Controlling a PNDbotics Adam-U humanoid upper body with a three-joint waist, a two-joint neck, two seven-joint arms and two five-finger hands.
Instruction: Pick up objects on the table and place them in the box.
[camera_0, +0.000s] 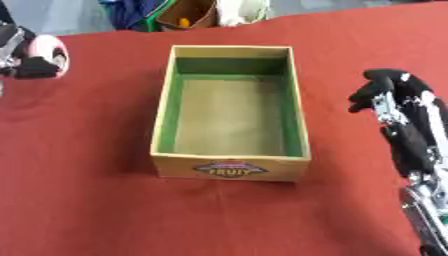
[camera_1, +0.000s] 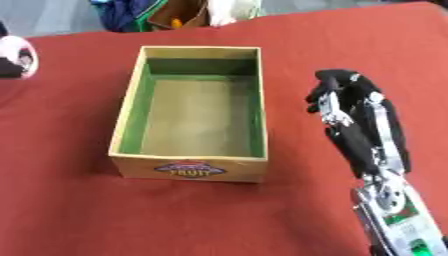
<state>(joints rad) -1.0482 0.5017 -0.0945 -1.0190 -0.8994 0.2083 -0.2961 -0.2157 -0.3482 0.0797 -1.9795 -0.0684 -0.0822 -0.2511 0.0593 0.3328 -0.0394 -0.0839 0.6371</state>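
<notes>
1. Box (camera_0: 230, 165): a wooden crate with green inner walls and a bare pale floor, standing in the middle of the bench (camera_0: 87, 200), which is covered in red cloth. Its near wall carries a label reading "FRUIT".
2. Left hand (camera_0: 26, 57): at the far left edge, beside the box but well apart from it. Its black fingers are curled round a pink-and-white object (camera_0: 48, 50) with a rounded outline; what the object is cannot be made out.
3. Right hand (camera_1: 350, 107): to the right of the box, near it but not touching. It is seen edge-on with the fingers pointing away from the camera and bent at their tips, nothing between them; whether they are relaxed or drawn together cannot be told.
4. Right forearm (camera_1: 394, 205): silver, running down to the lower right corner.
5. Clutter (camera_0: 188, 12): blue, brown and white things beyond the far edge of the bench.
</notes>
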